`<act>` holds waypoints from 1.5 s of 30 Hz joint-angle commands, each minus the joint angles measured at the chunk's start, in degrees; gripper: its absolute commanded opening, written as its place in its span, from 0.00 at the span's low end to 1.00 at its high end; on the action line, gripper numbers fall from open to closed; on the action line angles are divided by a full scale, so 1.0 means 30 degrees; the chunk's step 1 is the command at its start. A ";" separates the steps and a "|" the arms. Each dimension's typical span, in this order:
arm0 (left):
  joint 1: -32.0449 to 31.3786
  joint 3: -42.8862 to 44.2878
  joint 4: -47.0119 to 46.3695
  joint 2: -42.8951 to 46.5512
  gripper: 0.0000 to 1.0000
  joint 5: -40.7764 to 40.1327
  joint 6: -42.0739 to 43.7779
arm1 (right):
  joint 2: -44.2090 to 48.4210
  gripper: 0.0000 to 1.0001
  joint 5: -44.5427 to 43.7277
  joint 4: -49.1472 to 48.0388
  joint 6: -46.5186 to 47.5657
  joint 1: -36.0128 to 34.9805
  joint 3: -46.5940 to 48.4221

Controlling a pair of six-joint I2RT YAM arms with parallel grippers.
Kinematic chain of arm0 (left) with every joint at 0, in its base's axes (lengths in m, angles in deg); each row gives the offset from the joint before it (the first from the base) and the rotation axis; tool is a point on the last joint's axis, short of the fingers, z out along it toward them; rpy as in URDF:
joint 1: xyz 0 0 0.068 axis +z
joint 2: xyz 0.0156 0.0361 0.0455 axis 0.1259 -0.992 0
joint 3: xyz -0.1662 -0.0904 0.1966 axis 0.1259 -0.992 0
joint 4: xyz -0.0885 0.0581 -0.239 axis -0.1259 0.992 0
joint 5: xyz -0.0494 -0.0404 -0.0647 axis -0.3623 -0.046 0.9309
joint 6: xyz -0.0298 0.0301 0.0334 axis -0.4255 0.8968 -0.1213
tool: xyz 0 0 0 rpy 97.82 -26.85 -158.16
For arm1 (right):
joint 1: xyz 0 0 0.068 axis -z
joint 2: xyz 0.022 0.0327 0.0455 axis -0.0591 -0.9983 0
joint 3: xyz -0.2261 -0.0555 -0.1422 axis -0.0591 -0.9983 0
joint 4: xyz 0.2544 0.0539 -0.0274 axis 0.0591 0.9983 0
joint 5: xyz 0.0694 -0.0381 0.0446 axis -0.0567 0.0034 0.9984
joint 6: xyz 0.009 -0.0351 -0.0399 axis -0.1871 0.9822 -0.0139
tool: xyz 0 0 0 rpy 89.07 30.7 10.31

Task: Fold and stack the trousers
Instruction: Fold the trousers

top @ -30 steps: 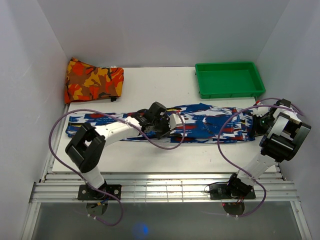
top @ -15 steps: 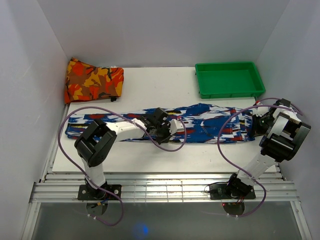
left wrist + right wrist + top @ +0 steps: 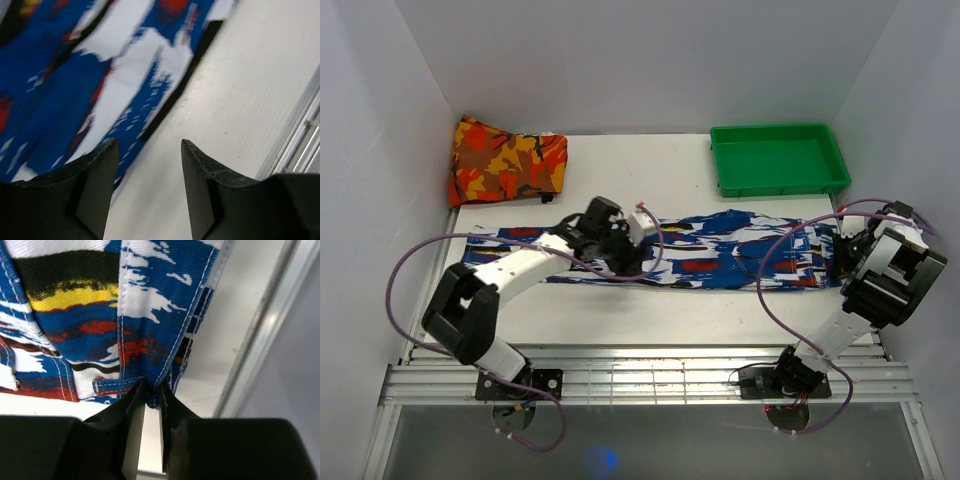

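Our right gripper [image 3: 151, 396] pinches the trousers [image 3: 720, 250] at the counter's [image 3: 620, 312] right edge; our left gripper [image 3: 149, 145], spread and empty, must bite deep over their near edge.

1. Top external: high over the 6 o'clock edge of the table [image 3: 650, 320], looking down and away across all of it.
2. Left wrist: very close, looking past the left gripper [image 3: 148, 145] onto the trousers [image 3: 75, 75] and bare table.
3. Right wrist: closer still, over the right gripper [image 3: 152, 396], at the trousers' 3 o'clock end; all views share the trousers.
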 commanded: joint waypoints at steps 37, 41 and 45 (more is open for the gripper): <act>1.9707 -0.2920 0.6669 0.0407 0.59 -0.4220 0.2519 | -0.0200 0.68 -0.3581 -0.0868 0.1225 -0.5648 -0.1595; 1.9707 -0.1490 0.7401 0.2104 0.62 -0.1992 0.3253 | 0.0298 0.75 -0.1334 0.0653 0.1051 -0.5881 -0.0599; 1.9736 0.1030 0.8308 0.3220 0.63 -0.1023 0.2992 | 0.1585 0.81 -0.0182 0.1770 0.0934 -0.7224 -0.0332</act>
